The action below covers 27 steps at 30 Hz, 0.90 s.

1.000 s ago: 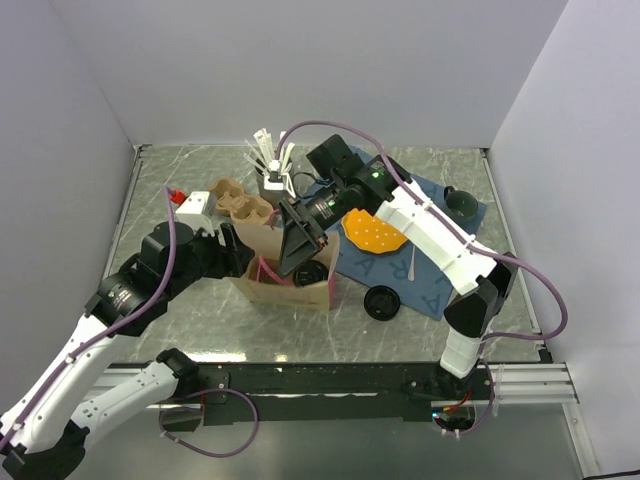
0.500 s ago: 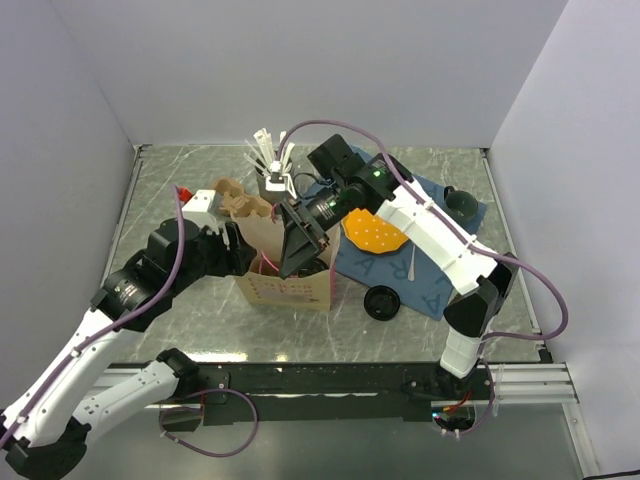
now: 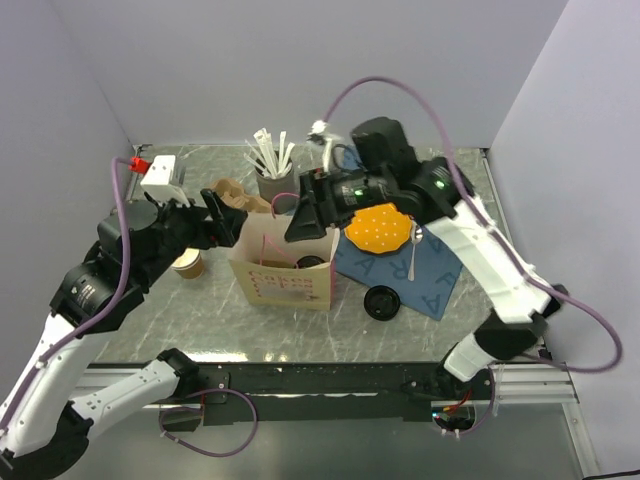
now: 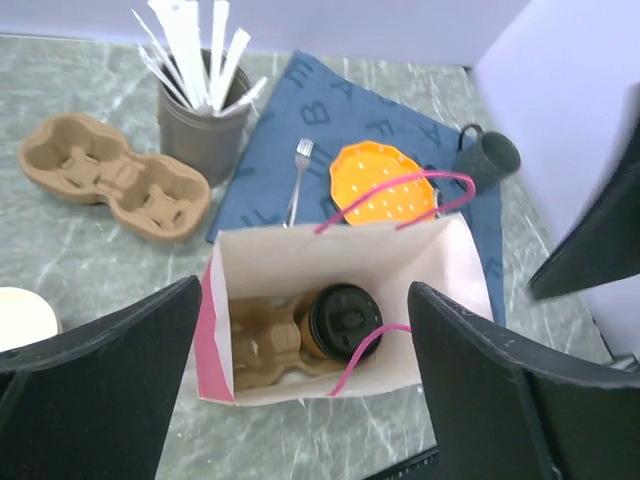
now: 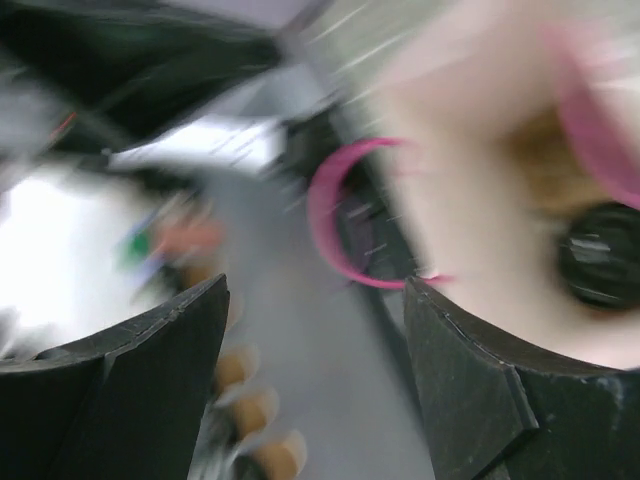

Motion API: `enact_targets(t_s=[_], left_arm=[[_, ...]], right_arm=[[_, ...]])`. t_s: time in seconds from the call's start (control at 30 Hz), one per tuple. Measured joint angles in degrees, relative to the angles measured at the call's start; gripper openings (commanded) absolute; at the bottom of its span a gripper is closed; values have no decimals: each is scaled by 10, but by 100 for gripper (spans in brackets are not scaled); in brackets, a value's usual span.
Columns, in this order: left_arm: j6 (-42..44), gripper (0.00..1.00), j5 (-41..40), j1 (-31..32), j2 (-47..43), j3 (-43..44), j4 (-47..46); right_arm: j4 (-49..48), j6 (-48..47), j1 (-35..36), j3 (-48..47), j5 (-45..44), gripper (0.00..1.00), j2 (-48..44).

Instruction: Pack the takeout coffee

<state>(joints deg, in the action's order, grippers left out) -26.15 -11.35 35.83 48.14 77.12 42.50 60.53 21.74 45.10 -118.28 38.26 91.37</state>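
The takeout coffee (image 4: 343,318), a brown cup with a black sip lid, stands in a brown cup carrier inside the open white-and-pink paper bag (image 4: 440,255). The bag (image 3: 285,283) stands upright mid-table. My left gripper (image 4: 300,400) is open and empty, hovering above the bag's near side; in the top view it (image 3: 222,212) is just left of the bag. My right gripper (image 3: 305,212) is open and empty above the bag's far right corner. Its wrist view is blurred, showing a pink bag handle (image 5: 335,215) and the black lid (image 5: 600,255).
A lidless paper cup (image 3: 187,263) stands left of the bag. A spare cup carrier (image 3: 238,196) and a cup of straws (image 3: 271,178) sit behind it. An orange plate (image 3: 377,227) and spoon (image 3: 413,252) lie on a blue cloth (image 3: 440,280), with a loose black lid (image 3: 381,301) at its front edge. A dark mug (image 4: 485,155) and a fork (image 4: 296,182) are on the cloth.
My right gripper has moved back. My left arm has pulled left and up, uncovering the lidless cup. The bag now stands upright.
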Motion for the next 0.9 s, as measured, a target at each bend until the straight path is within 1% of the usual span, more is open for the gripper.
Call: enact_targets(t_s=[0.03,0.2,0.23,0.27,0.33,0.43,0.5,0.6,0.67,0.77,0.9], left_arm=[[0,92,-8,0,5,7,-1],[15,90,-39,-8,67,37,-17],[18,90,-42,-17,93,47,-29],[21,87,-46,-27,112,52,-40],[19,84,-31,-65,155,53,-72],[15,82,-5,-135,220,42,-128],[14,78,4,-167,262,38,-158],[12,73,33,-196,322,44,-192],[10,67,68,-217,363,47,-224],[-3,62,114,-250,417,58,-248],[-10,61,145,-283,479,83,-286]], right_arm=[[-10,5,1,19,-63,80,-26],[-46,22,1,101,-262,80,-138],[-53,23,1,121,-306,80,-167],[-57,24,1,136,-337,81,-190],[-59,25,1,155,-381,81,-226],[-71,24,1,192,-423,81,-280],[-81,25,1,241,-442,81,-328],[-85,33,1,300,-463,81,-384],[-87,38,1,326,-476,81,-407],[-87,40,1,324,-497,81,-416],[-87,37,1,295,-512,81,-383]])
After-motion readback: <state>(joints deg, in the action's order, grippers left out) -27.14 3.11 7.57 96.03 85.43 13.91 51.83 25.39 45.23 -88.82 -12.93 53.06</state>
